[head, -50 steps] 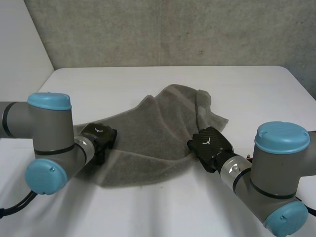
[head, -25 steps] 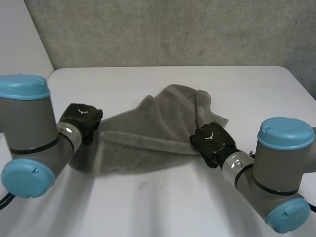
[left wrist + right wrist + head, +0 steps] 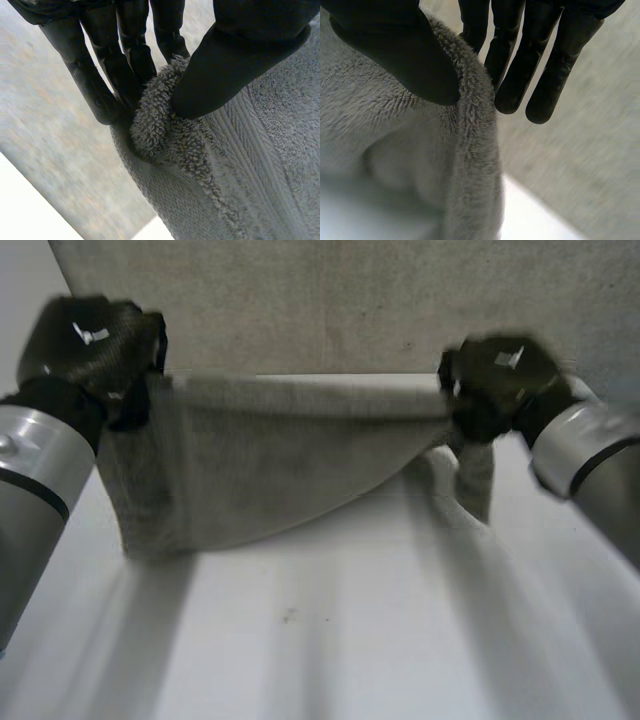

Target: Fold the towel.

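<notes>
In the head view, nearest, at the bottom of the frame: bare white table [image 3: 330, 640] with a small dark speck [image 3: 288, 616]. Above it, across the middle: grey towel [image 3: 270, 470] held up, top edge stretched level from upper left to upper right, lower edge sagging towards lower left, one loose end hanging at the right. Unclear whether the low end touches the table. At upper left, left hand [image 3: 90, 345] on one top corner; at upper right, right hand [image 3: 500, 380] on the other; grey arms [image 3: 30, 490] entering from both sides. Grips hidden there behind the backs of the hands, but plain in the wrist views: on the left, thumb [image 3: 235, 65] pressing a bunched fold of terry against straight fingers [image 3: 125, 65]; on the right, thumb [image 3: 405, 55] pinching the towel's edge against straight fingers [image 3: 515, 65]. Farthest back: grey concrete wall [image 3: 320, 300].
</notes>
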Controlling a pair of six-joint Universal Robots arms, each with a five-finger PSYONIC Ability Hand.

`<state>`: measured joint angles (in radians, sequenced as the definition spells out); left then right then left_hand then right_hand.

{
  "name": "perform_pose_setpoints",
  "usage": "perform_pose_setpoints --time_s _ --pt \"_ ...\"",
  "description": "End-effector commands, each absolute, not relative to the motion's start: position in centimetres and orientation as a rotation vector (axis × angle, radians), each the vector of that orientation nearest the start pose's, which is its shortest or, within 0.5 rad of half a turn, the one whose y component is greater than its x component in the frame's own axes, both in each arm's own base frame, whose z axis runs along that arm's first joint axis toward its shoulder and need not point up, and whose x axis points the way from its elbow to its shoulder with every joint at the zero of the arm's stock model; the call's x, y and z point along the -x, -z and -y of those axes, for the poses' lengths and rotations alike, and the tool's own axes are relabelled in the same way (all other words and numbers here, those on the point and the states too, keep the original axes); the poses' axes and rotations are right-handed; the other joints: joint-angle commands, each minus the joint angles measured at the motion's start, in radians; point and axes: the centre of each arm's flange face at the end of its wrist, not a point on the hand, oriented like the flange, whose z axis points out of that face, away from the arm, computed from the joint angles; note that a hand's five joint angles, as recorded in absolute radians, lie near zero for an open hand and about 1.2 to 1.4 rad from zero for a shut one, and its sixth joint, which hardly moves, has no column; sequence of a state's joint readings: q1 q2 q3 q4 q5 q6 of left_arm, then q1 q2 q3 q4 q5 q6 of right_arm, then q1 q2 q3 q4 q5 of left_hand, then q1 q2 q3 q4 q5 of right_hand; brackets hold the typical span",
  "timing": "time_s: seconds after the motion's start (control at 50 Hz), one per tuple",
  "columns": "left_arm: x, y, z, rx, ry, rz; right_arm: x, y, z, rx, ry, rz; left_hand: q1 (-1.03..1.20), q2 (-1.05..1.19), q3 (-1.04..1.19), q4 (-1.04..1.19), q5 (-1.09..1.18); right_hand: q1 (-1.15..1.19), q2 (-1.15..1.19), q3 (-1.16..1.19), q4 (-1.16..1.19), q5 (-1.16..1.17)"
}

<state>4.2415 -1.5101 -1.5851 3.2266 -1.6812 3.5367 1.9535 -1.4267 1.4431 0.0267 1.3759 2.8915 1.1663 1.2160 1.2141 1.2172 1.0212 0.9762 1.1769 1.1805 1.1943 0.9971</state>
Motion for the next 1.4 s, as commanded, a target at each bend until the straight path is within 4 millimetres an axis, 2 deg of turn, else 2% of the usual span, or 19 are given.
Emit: perform_pose_setpoints --time_s 0.02,0.14,0.2,0.34,0.46,0.52,0.58,0.62,0.64,0.66,0.68,0.72,0.78,0.84,1.0,1.1,1.22,1.26,1.4 --pt "24.5 -35.1 21.7 -0.634 2.494 -1.851 -25.1 -36.5 22.8 0.889 2.141 -1.819 0.23 0.18 0.182 0.179 0.201 0.42 0.219 0.216 0.202 0.225" --pt "24.4 -34.0 22.1 -0.651 2.452 -1.897 -25.1 -35.5 22.8 1.019 2.051 -1.918 0.23 0.18 0.182 0.179 0.201 0.42 0.219 0.216 0.202 0.225" --pt "24.6 -32.2 22.7 -0.681 2.391 -1.959 -25.7 -32.4 24.3 1.142 1.952 -2.03 0.23 0.18 0.182 0.179 0.201 0.42 0.219 0.216 0.202 0.225" --pt "26.8 -23.1 26.6 -0.821 2.086 -2.201 -27.3 -25.1 28.0 1.284 1.726 -2.187 0.23 0.18 0.182 0.179 0.201 0.42 0.219 0.216 0.202 0.225" --pt "28.4 -20.4 29.9 -0.848 2.043 -2.217 -28.4 -23.0 32.0 1.28 1.796 -2.214 0.23 0.18 0.182 0.179 0.201 0.42 0.219 0.216 0.202 0.225" --pt "29.8 -21.7 32.5 -0.813 2.139 -2.138 -28.7 -23.5 33.3 1.266 1.888 -2.198 0.23 0.18 0.182 0.179 0.201 0.42 0.219 0.216 0.202 0.225" --pt "30.9 -25.6 34.9 -0.733 2.309 -2.0 -29.0 -26.0 35.7 1.207 2.159 -2.12 0.23 0.18 0.182 0.179 0.201 0.42 0.219 0.216 0.202 0.225" --pt "31.2 -28.2 35.7 -0.68 2.41 -1.906 -29.5 -30.2 37.3 1.094 2.5 -1.922 0.23 0.18 0.182 0.179 0.201 0.42 0.219 0.216 0.202 0.225" --pt "31.5 -31.0 36.2 -0.621 2.518 -1.802 -29.5 -30.2 37.3 1.093 2.502 -1.921 0.23 0.18 0.182 0.179 0.201 0.42 0.219 0.216 0.202 0.225" --pt "31.6 -33.6 36.4 -0.566 2.617 -1.693 -29.7 -32.9 37.3 1.018 2.669 -1.776 0.23 0.18 0.182 0.179 0.201 0.42 0.219 0.216 0.202 0.225" --pt "31.6 -33.6 36.4 -0.565 2.617 -1.692 -29.7 -32.9 37.3 1.017 2.67 -1.774 0.23 0.18 0.182 0.179 0.201 0.42 0.219 0.216 0.202 0.225" --pt "31.3 -37.9 36.3 -0.441 2.767 -1.484 -29.5 -37.7 36.4 0.883 2.913 -1.499 0.23 0.18 0.182 0.179 0.201 0.42 0.219 0.216 0.202 0.225" --pt "30.6 -41.0 35.1 -0.355 2.85 -1.353 -29.1 -40.1 35.1 0.819 3.008 -1.348 0.23 0.18 0.182 0.179 0.201 0.42 0.219 0.216 0.202 0.225" --pt "30.3 -41.5 34.6 -0.341 2.861 -1.332 -29.1 -40.1 34.4 0.855 2.992 -1.324 0.23 0.18 0.182 0.179 0.201 0.42 0.219 0.216 0.202 0.225" --pt "28.4 -36.5 34.0 -0.415 2.704 -1.534 -29.1 -34.8 32.1 1.144 2.678 -1.56 0.23 0.18 0.182 0.179 0.201 0.42 0.219 0.216 0.202 0.225" --pt "26.8 -28.3 33.0 -0.536 2.46 -1.819 -28.4 -27.4 29.4 1.346 2.216 -1.927 0.23 0.18 0.182 0.179 0.201 0.42 0.219 0.216 0.202 0.225" --pt "25.3 -22.7 31.4 -0.596 2.273 -1.992 -29.0 -22.2 26.0 1.46 1.882 -2.049 0.23 0.18 0.182 0.179 0.201 0.42 0.219 0.216 0.202 0.225" --pt "24.3 -20.0 30.4 -0.617 2.179 -2.068 -29.2 -18.4 24.7 1.515 1.701 -2.098 0.23 0.18 0.182 0.179 0.201 0.42 0.219 0.216 0.202 0.225" --pt "23.6 -18.2 28.3 -0.659 2.109 -2.132 -29.3 -15.7 23.1 1.478 1.533 -2.139 0.23 0.18 0.182 0.179 0.201 0.42 0.219 0.216 0.202 0.225"
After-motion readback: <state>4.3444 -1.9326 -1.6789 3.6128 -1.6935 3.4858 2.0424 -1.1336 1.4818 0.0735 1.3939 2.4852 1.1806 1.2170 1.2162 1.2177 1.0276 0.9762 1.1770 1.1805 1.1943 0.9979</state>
